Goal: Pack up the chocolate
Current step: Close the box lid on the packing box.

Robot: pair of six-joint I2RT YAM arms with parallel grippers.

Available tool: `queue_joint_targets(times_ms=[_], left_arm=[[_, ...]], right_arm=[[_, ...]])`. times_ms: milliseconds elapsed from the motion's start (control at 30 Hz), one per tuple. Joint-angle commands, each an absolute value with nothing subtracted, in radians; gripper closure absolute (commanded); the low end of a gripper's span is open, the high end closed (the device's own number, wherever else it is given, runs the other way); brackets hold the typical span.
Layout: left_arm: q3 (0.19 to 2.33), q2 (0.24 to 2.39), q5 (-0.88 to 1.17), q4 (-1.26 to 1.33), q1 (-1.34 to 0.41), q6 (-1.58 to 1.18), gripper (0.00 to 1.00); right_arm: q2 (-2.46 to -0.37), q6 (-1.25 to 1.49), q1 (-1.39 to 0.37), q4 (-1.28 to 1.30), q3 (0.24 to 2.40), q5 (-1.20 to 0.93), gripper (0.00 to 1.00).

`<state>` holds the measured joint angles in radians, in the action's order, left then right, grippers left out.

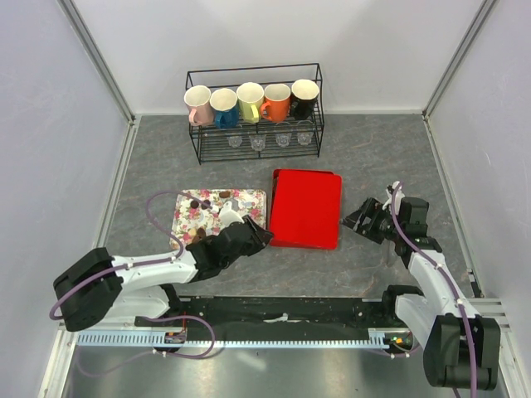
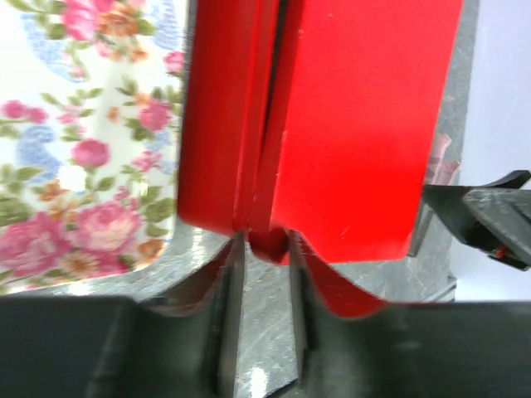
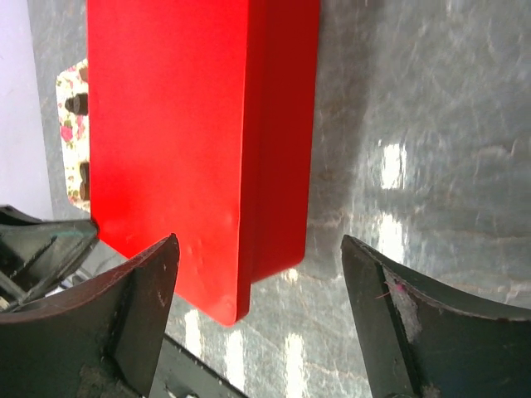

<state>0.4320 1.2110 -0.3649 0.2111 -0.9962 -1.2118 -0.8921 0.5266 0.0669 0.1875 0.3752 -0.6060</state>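
My left gripper [image 2: 265, 249] straddles the lower-left corner of the red box [image 1: 305, 207], jaws narrow; I can't tell whether it pinches. Right gripper [image 3: 259, 245], centre-right, gapes wide, empty.

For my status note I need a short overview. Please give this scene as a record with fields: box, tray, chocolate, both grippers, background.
box: red box, lid on, middle of the table
tray: floral tray, left of the box
chocolate: dark pieces on the tray's far part; inside of box hidden
left gripper: jaws close together around the box's near-left edge; firm grip not certain
right gripper: jaws wide open, empty, right of the box, apart from it
background: wire rack with five mugs
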Motion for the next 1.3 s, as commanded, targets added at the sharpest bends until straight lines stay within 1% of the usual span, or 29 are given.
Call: queue_joint_targets(times_ms=[0, 33, 67, 100, 200, 267, 300, 400, 533, 700, 900, 1267], left_arm=[[0.403, 1.149, -0.442, 0.120, -0.992, -1.209, 0.51], [0.403, 1.137, -0.443, 0.115, -0.991, -1.198, 0.46], [0.411, 1.108, -0.452, 0.106, -0.992, -1.190, 0.36], [0.417, 1.095, -0.457, 0.098, -0.992, -1.181, 0.31], [0.455, 1.060, -0.445, 0.061, -0.970, -1.125, 0.20], [0.471, 1.057, -0.402, 0.072, -0.913, -1.072, 0.16], [0.486, 1.069, -0.341, 0.080, -0.887, -1.056, 0.15], [0.538, 1.120, -0.243, 0.113, -0.784, -0.988, 0.13], [0.655, 1.282, -0.164, 0.121, -0.732, -0.893, 0.11], [0.794, 1.431, -0.091, 0.149, -0.681, -0.848, 0.11], [0.874, 1.563, -0.034, 0.166, -0.663, -0.827, 0.10], [0.907, 1.641, 0.100, 0.224, -0.661, -0.815, 0.11]], right_arm=[[-0.934, 0.532, 0.058, 0.084, 0.451, -0.577, 0.13], [-0.945, 0.537, 0.055, 0.068, 0.457, -0.571, 0.13], [-0.963, 0.551, 0.048, 0.055, 0.471, -0.563, 0.12], [-0.972, 0.557, 0.041, 0.042, 0.475, -0.555, 0.12], [-1.023, 0.558, 0.011, 0.006, 0.517, -0.508, 0.12], [-1.052, 0.555, 0.006, -0.020, 0.540, -0.480, 0.12], [-1.089, 0.557, 0.006, -0.038, 0.557, -0.465, 0.12], [-1.153, 0.557, -0.031, -0.070, 0.592, -0.436, 0.12], [-1.218, 0.549, -0.077, -0.089, 0.640, -0.394, 0.12], [-1.292, 0.525, -0.129, -0.060, 0.701, -0.313, 0.11], [-1.368, 0.509, -0.207, -0.041, 0.752, -0.250, 0.07], [-1.480, 0.506, -0.314, -0.049, 0.868, -0.189, 0.05]])
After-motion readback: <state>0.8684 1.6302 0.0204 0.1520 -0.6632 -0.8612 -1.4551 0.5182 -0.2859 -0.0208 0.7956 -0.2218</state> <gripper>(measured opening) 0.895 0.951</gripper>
